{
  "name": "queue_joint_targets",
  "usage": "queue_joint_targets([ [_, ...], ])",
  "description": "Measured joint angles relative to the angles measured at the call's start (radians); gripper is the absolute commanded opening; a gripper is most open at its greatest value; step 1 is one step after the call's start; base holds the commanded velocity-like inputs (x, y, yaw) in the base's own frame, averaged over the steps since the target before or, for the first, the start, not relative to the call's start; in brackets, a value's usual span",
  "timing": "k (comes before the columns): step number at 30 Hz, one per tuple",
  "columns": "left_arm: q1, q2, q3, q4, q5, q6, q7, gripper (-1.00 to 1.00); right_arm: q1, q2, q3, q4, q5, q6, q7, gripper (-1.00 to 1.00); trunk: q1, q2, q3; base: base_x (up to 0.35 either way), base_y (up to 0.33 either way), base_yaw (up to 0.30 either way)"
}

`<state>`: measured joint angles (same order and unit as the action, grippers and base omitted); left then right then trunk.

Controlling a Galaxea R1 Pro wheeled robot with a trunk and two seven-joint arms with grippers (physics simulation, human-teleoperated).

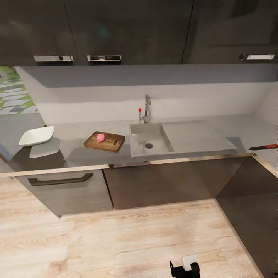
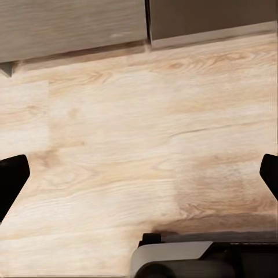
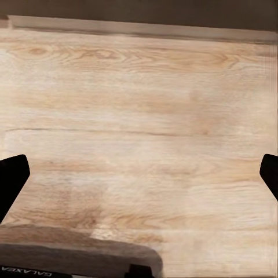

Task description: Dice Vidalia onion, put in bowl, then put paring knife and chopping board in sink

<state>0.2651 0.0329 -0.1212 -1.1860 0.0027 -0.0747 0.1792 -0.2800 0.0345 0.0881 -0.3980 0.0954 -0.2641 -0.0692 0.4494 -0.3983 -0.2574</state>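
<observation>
Onion step looks done: the small pink round onion (image 1: 100,138) sits whole on the dark brown wooden chopping board with the handle hole (image 1: 105,141), not in the grey matte rectangular sink basin (image 1: 150,142), which looks bare apart from its drain. Board lies on the long grey smooth worktop (image 1: 73,139) just left of the sink. No dicing visible yet, onion is in one piece.

The slim paring knife with red handle and dark blade (image 1: 263,147) lies far right on the worktop, well apart from the board, past the drainboard. The shallow glossy white squarish bowl (image 1: 37,136) is at the far left end of the worktop, with nothing visible inside.

The robot stands back from the cabinets. Both wrist views look down at pale wood floor; left tool (image 2: 139,176) and right tool (image 3: 139,176) are both spread wide, released, holding nothing.

Left to do, as I judge it: fetch the knife, dice, move the pieces to the bowl, then knife and board into the sink. Roughly a quarter through.
</observation>
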Motion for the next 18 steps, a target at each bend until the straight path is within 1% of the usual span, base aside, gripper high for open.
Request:
queue_joint_targets([
  [4,0.0,0.0,0.002,0.012,0.002,0.0,0.003,1.0,0.0,-0.001,-0.001,0.002,-0.013,0.0,0.001,1.0,0.0,0.0,0.003,0.0,0.0,-0.254],
  [6,0.0,0.0,0.008,0.016,0.009,0.0,0.004,1.0,0.001,-0.001,-0.001,0.003,-0.029,0.0,0.001,1.0,0.0,0.0,0.004,0.0,0.0,-0.271],
  [8,0.0,0.0,0.025,0.019,0.015,0.0,0.004,1.0,0.0,-0.005,-0.002,0.003,-0.041,0.001,0.001,1.0,0.0,0.0,0.006,0.0,0.0,-0.275],
  [10,-0.001,0.0,0.059,0.026,0.024,0.0,0.003,1.0,0.0,-0.017,-0.002,0.003,-0.067,0.001,0.001,1.0,0.0,0.0,0.007,0.0,0.0,-0.278],
  [13,-0.001,-0.001,0.067,0.029,0.025,0.0,0.003,1.0,0.001,-0.019,-0.002,0.003,-0.075,0.001,0.001,1.0,0.0,0.0,0.01,0.0,0.0,-0.279],
  [18,-0.001,-0.001,0.069,0.031,0.026,0.0,0.003,1.0,0.001,-0.02,-0.002,0.003,-0.077,0.001,0.001,1.0,0.0,0.0,0.013,0.0,0.0,-0.279],
])
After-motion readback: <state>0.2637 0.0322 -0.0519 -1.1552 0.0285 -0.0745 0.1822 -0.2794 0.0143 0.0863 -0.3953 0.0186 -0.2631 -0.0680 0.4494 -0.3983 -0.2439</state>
